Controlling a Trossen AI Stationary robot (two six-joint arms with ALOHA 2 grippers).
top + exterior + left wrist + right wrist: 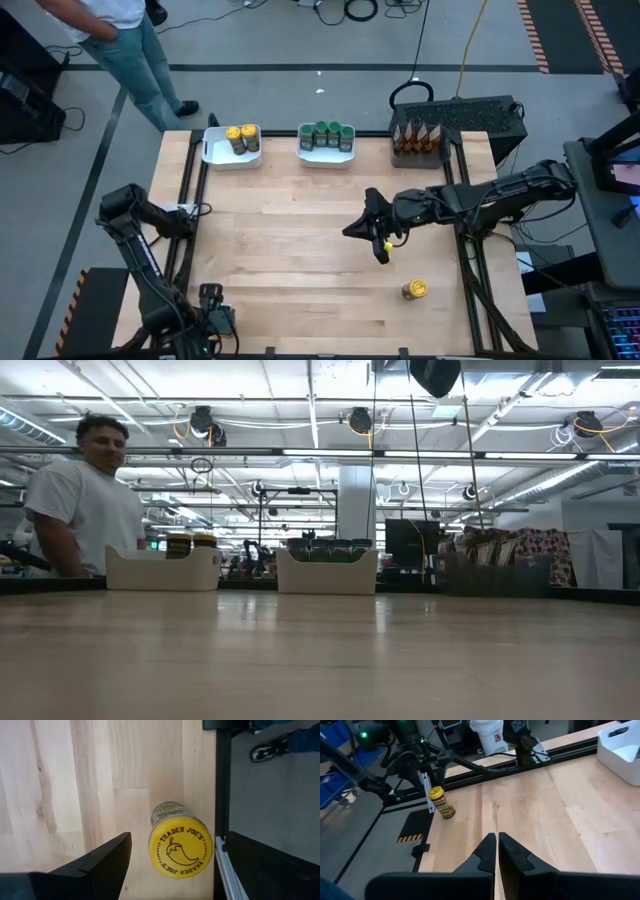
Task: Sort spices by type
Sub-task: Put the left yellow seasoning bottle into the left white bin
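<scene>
While the right arm reaches over the middle of the tabletop (300, 230) in the high view, one yellow-lidded jar (414, 290) stands alone near the right gripper (382, 252). The left gripper (212, 300) hangs at the near left corner. The low view shows jars in two white trays (162, 570) at the far edge. In the left wrist view the left gripper's fingers are spread wide either side of an edge jar (180, 852). In the right wrist view the right gripper's fingers are pressed together, empty.

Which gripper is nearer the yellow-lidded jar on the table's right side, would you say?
Right. The right gripper is just beside the jar, toward mid-table; the left gripper is across at the left edge.
</scene>
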